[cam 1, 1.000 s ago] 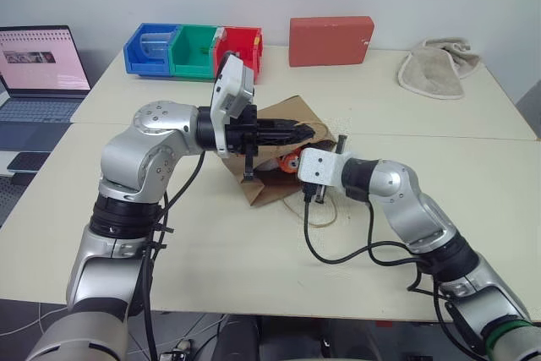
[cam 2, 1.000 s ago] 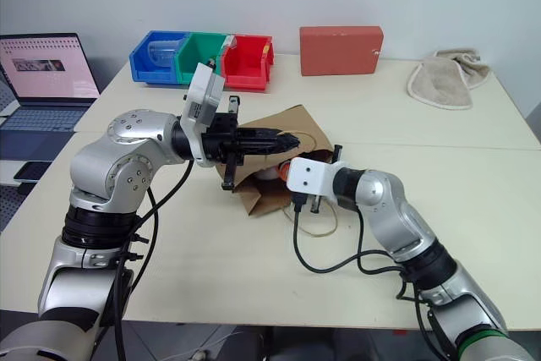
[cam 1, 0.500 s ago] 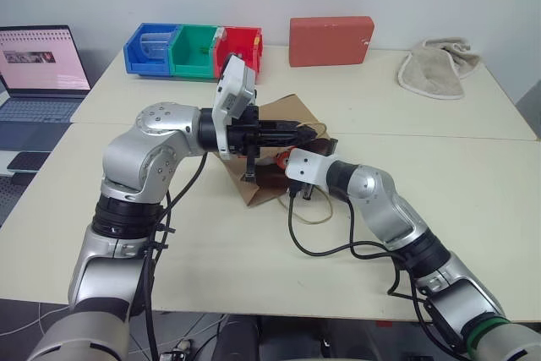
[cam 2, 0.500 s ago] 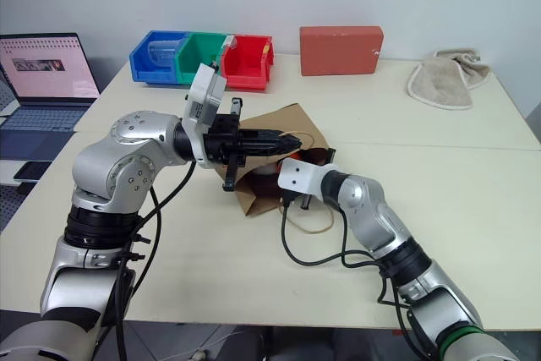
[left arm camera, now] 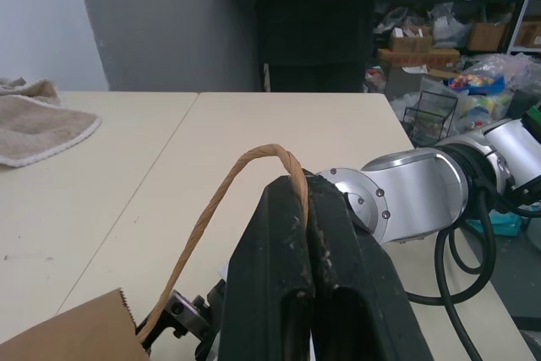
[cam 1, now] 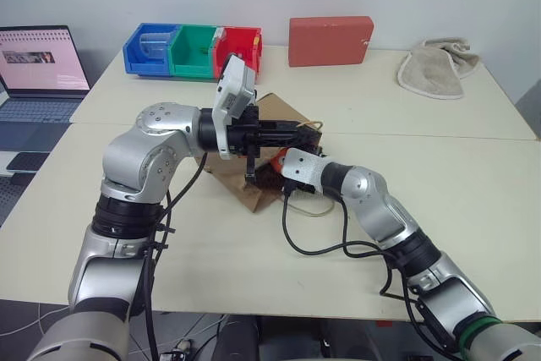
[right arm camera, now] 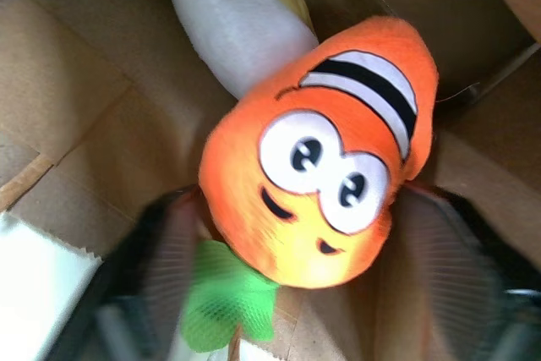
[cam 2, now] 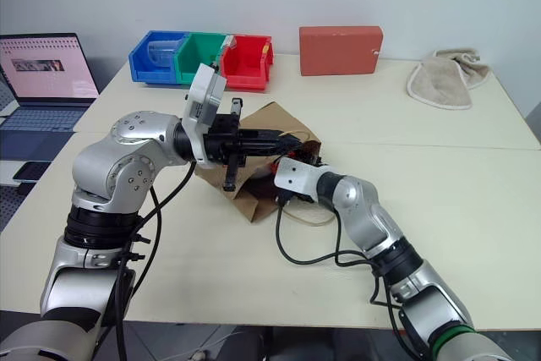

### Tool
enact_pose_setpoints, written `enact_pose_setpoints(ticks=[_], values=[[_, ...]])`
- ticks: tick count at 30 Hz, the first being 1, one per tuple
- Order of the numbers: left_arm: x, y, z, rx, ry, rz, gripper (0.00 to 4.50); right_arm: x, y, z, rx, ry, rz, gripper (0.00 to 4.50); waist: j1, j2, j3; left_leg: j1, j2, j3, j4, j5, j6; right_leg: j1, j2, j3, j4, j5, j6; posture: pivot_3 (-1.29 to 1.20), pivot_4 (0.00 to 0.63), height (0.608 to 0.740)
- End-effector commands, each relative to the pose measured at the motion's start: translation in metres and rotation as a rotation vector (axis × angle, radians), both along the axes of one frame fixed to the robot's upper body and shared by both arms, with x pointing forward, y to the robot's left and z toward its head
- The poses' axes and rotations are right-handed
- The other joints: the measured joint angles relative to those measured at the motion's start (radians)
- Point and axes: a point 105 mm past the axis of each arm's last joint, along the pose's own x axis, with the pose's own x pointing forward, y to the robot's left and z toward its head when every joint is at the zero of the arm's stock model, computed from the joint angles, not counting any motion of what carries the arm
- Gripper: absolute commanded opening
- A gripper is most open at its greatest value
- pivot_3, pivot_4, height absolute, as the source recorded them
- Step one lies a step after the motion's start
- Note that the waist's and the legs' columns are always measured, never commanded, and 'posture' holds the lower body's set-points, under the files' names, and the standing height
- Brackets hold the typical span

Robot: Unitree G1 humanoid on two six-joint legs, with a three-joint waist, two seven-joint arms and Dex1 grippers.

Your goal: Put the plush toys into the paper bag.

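Observation:
The brown paper bag (cam 1: 272,112) lies on its side mid-table with its mouth toward my right arm. My left gripper (left arm camera: 306,188) is shut on one twisted-cord handle (left arm camera: 228,192) and holds the bag's upper lip up. Inside the mouth, my right gripper (right arm camera: 304,200) is open, one finger on each side of the orange carrot toy (right arm camera: 321,175). The carrot rests on the bag's inner paper, with its green leaves toward the wrist. Behind it lies the white egg toy (right arm camera: 237,31). The head view shows a sliver of orange (cam 1: 275,158) at the mouth.
The bag's other handle loop (cam 1: 314,210) lies on the table under my right wrist. At the back stand blue (cam 1: 150,50), green (cam 1: 193,52) and red (cam 1: 241,48) bins, a red box (cam 1: 330,40) and a beige towel (cam 1: 435,69). A laptop (cam 1: 38,65) sits far left. A person (left arm camera: 313,6) stands beyond the table.
My right gripper has pushed further into the bag's mouth with the carrot and its fingers have spread off it. The left gripper has kept the handle in place.

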Motion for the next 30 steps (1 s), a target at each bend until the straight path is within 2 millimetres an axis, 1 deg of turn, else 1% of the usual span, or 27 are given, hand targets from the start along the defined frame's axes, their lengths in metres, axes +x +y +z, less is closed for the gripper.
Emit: enact_pose_setpoints(ticks=[1,6,13,18,19,22,26,28,30], values=[[-0.005,-0.001,0.009,-0.004,-0.052,-0.013,0.00,-0.007,0.003,0.017,0.041,-0.059,0.031,4.45,0.000,0.000,0.000,0.000,0.000,0.000,0.000,0.000,0.000,0.000,0.000,0.000,0.000,0.000,0.000,0.00,0.150,0.740],[-0.003,-0.001,0.006,0.009,-0.059,-0.005,0.00,-0.015,0.001,0.019,0.060,-0.032,0.055,4.45,0.000,0.000,0.000,0.000,0.000,0.000,0.000,0.000,0.000,0.000,0.000,0.000,0.000,-0.001,0.001,0.00,0.150,0.740],[-0.002,-0.002,0.005,0.011,-0.062,-0.002,0.00,-0.023,-0.004,0.032,0.095,-0.018,0.085,4.45,0.000,0.000,0.000,0.000,0.000,0.000,0.000,0.000,0.000,0.000,0.000,0.000,0.000,-0.001,0.001,0.00,0.150,0.740],[-0.001,-0.001,0.006,0.008,-0.066,0.002,0.00,-0.031,-0.010,0.035,0.057,-0.021,0.138,4.45,0.000,0.000,0.000,0.000,0.000,0.000,0.000,0.000,0.000,0.000,0.000,0.000,0.000,-0.001,0.001,0.00,0.150,0.740],[0.000,-0.001,0.006,0.008,-0.068,0.005,0.00,-0.033,-0.012,0.035,0.046,-0.025,0.150,4.45,0.000,0.000,0.000,0.000,0.000,0.000,0.000,0.000,0.000,0.000,0.000,0.000,0.000,-0.001,0.001,0.00,0.150,0.740],[0.001,0.000,0.006,0.011,-0.072,0.008,0.00,-0.046,-0.018,0.035,-0.006,-0.033,0.248,4.45,0.002,0.000,0.000,0.000,0.000,0.000,0.000,0.000,0.000,0.000,0.000,0.000,0.000,-0.001,0.001,0.00,0.150,0.740],[0.000,0.001,0.005,0.017,-0.072,0.010,0.00,-0.053,-0.038,0.052,-0.020,-0.086,0.260,4.45,0.002,0.000,0.000,0.000,0.000,0.000,-0.001,0.000,0.000,0.000,0.000,0.000,-0.001,-0.001,0.001,0.00,0.150,0.740],[0.001,0.001,0.004,0.018,-0.072,0.011,0.00,-0.061,-0.045,0.059,-0.002,-0.065,0.282,4.45,0.005,0.000,0.000,0.000,0.000,0.000,0.000,0.000,0.000,0.000,0.000,0.000,-0.001,-0.001,0.001,0.00,0.150,0.740],[0.001,0.001,0.004,0.018,-0.072,0.011,0.00,-0.072,-0.053,0.061,0.014,-0.023,0.321,4.45,0.007,0.000,0.000,0.000,0.000,0.000,0.000,0.000,0.000,0.000,0.000,0.000,-0.001,-0.001,0.001,0.00,0.150,0.740]])
